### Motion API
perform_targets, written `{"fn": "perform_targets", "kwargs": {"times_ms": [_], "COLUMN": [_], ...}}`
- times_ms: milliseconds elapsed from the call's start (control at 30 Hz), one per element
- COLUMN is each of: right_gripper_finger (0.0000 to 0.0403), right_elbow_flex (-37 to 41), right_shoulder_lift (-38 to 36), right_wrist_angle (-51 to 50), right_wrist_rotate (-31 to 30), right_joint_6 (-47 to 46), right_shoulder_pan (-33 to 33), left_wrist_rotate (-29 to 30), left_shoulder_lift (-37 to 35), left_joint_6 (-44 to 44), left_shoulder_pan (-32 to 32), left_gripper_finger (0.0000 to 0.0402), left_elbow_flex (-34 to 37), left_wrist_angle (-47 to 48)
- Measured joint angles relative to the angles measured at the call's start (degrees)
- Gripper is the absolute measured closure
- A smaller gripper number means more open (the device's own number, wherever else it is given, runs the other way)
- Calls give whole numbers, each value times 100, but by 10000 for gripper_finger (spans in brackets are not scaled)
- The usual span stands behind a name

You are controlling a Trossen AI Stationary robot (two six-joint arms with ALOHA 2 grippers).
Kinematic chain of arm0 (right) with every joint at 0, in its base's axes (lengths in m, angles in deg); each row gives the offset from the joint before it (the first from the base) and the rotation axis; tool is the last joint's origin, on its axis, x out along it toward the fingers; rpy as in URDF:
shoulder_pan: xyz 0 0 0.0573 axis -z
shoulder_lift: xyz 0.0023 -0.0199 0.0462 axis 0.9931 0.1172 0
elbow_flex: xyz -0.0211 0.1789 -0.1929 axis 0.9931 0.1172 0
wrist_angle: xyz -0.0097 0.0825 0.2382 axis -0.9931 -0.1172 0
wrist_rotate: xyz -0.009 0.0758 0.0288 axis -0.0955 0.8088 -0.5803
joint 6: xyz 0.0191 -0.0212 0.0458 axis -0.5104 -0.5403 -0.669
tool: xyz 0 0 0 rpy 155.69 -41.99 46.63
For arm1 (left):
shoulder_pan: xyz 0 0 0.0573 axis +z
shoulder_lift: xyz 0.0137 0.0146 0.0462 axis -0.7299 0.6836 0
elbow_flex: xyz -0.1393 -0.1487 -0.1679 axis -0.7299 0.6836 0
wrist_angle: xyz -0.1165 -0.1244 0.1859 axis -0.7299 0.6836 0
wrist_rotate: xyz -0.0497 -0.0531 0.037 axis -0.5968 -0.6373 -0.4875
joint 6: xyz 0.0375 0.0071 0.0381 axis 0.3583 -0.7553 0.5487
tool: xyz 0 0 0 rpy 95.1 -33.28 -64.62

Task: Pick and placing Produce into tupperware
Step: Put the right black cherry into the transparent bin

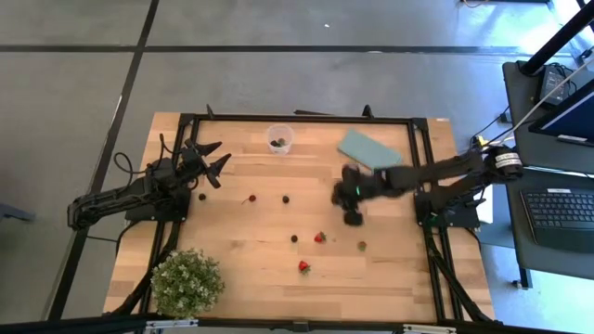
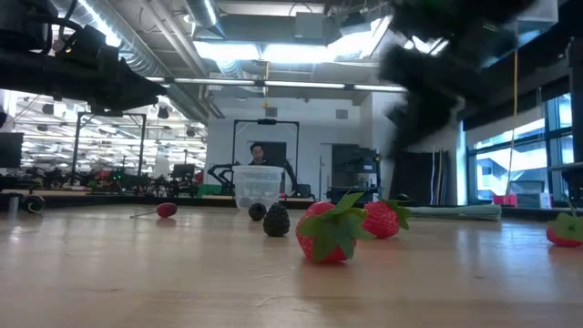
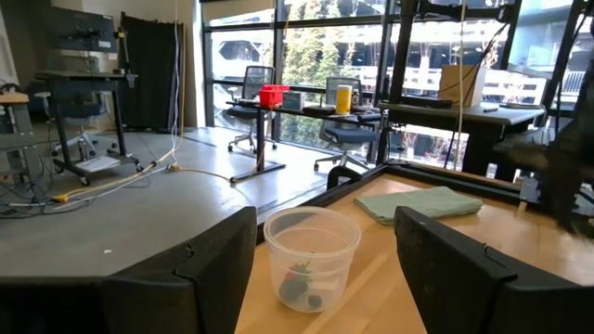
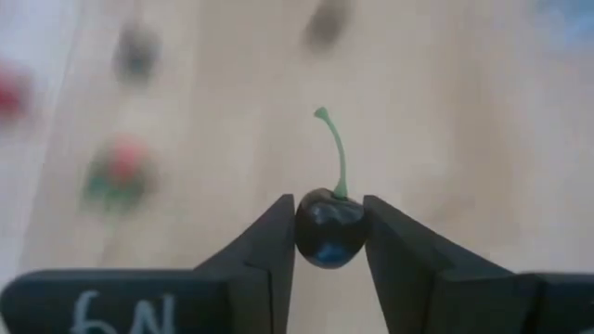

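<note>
- The right gripper (image 4: 329, 227) pinches a dark cherry (image 4: 329, 225) between its two fingers, the green stem standing up out of the grip; the table behind it is a blur of red and dark blobs.
- In the high view this gripper (image 1: 352, 217) sits right of centre, pointing down at the wood; the cherry itself cannot be made out from above.
- In the low view the right arm is only a dark smear at the upper right, its tip hidden.
- The left gripper (image 1: 212, 162) waits at the left edge of the table, its fingers (image 3: 190, 278) spread wide and holding nothing.
- The cup (image 1: 280, 139) stands at the upper middle of the high view, near the far rail; the left wrist view shows it (image 3: 312, 253) framed by the spread fingers, with a few dark and red pieces at the bottom, too small to name.
- Loose produce lies across the middle: a red piece (image 1: 251, 198), a dark piece (image 1: 286, 198), another dark one (image 1: 294, 238), a strawberry (image 1: 319, 237), a second strawberry (image 1: 303, 267) lower down and a greenish piece (image 1: 362, 246).
- The low view shows a strawberry (image 2: 326, 232) up close, a blackberry (image 2: 276, 221) behind it, and a fruit at the right edge cut off by the frame.
- A teal sheet (image 1: 368, 148) lies right of the cup, partly covered by the right arm.
- A plant (image 1: 187, 282) sits at the lower left corner.
</note>
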Motion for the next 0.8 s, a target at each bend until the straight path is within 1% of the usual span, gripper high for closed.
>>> {"fn": "perform_targets", "kwargs": {"times_ms": [167, 333, 433, 500, 600, 700, 800], "right_gripper_finger": [286, 287, 287, 287, 287, 287, 287], "right_elbow_flex": [-1496, -3353, -4597, -5393, -6398, -7046, -7306], "right_shoulder_lift": [230, 969, 1608, 2093, 2851, 3521, 4051], "right_wrist_angle": [11, -118, -518, -911, -1623, -2112, -2295], "right_wrist_rotate": [11, 69, 235, 241, 292, 548, 619], "right_joint_6": [152, 166, 267, 440, 478, 612, 739], "right_shoulder_pan": [1010, 1734, 1959, 2029, 2126, 2214, 2274], "left_wrist_rotate": [0, 0, 0, 0, 0, 0, 0], "left_shoulder_lift": [1, 0, 1, 1, -1, 1, 1], "left_joint_6": [-2, -4, -7, -7, -7, -7, -8], "left_shoulder_pan": [0, 1, 0, -1, 0, 0, -1], "left_gripper_finger": [154, 154, 154, 154, 154, 154, 154], "left_elbow_flex": [0, 1, 2, 2, 2, 1, 0], "left_wrist_angle": [0, 0, 0, 0, 0, 0, 0]}}
